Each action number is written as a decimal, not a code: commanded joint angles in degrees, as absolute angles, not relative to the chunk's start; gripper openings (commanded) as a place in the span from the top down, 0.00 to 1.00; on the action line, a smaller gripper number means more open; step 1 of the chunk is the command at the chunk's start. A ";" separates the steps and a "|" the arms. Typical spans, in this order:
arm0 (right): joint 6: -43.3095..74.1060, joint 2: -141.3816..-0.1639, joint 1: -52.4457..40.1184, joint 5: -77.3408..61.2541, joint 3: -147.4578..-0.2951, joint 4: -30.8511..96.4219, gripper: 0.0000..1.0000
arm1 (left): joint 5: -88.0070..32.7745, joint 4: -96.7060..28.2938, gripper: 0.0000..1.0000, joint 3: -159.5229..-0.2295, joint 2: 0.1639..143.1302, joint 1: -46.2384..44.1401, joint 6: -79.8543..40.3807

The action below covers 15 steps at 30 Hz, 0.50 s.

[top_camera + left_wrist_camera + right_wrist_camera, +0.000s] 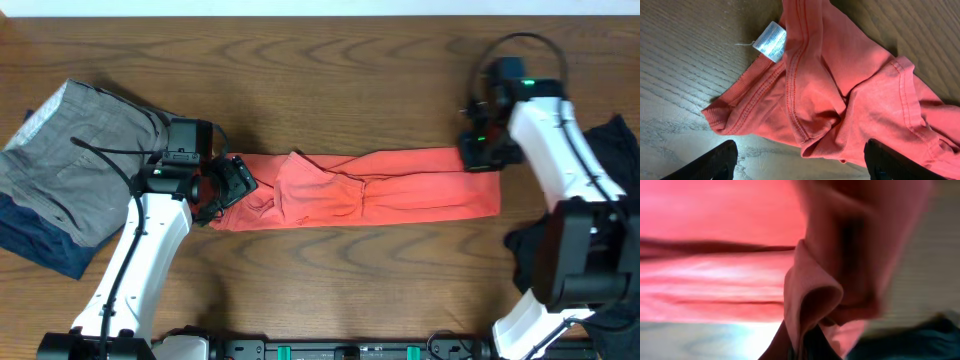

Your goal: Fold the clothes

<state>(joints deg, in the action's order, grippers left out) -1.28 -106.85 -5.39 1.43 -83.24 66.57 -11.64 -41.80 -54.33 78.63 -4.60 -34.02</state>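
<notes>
The right gripper pinches the far right corner of the orange shirt, probably to fold it leftwards, while the left gripper hovers open and empty.

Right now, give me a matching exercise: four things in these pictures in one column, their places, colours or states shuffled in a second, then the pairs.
1 coral shirt
2 grey garment
3 care label
4 left gripper

A open over the shirt's end
B white
C piled at far left
D stretched in a strip across the table

Pairs: 1-D, 2-C, 3-B, 4-A
</notes>
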 commanded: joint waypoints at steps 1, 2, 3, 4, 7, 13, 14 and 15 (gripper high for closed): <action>-1.02 -106.41 -11.03 1.67 -82.94 66.43 0.94 | -11.33 -41.98 0.18 -55.20 78.67 -4.58 -33.01; -0.30 -106.41 -12.64 1.76 -82.61 65.91 0.94 | -11.33 -41.98 0.18 -55.20 78.65 -4.58 -33.01; 0.45 -106.41 -13.85 1.78 -82.21 65.30 0.93 | -11.33 -42.00 0.18 -55.20 78.67 -4.58 -33.01; 1.43 -106.41 -15.09 1.76 -81.67 64.58 0.93 | -11.33 -42.02 0.18 -55.20 78.65 -4.58 -33.01; 3.73 -106.41 -17.91 1.74 -79.57 62.87 0.92 | -11.31 -42.19 0.18 -55.20 78.65 -4.56 -32.99; 6.02 -106.41 -21.28 1.72 -75.75 61.21 0.93 | -11.33 -42.19 0.18 -55.20 78.65 -4.58 -32.99; 6.46 -106.41 -21.58 1.72 -75.44 61.12 0.93 | -11.33 -42.22 0.18 -55.20 78.67 -4.58 -32.99; 7.22 -106.41 -21.89 1.65 -75.13 61.04 0.92 | -11.31 -42.19 0.17 -55.20 78.65 -4.58 -32.99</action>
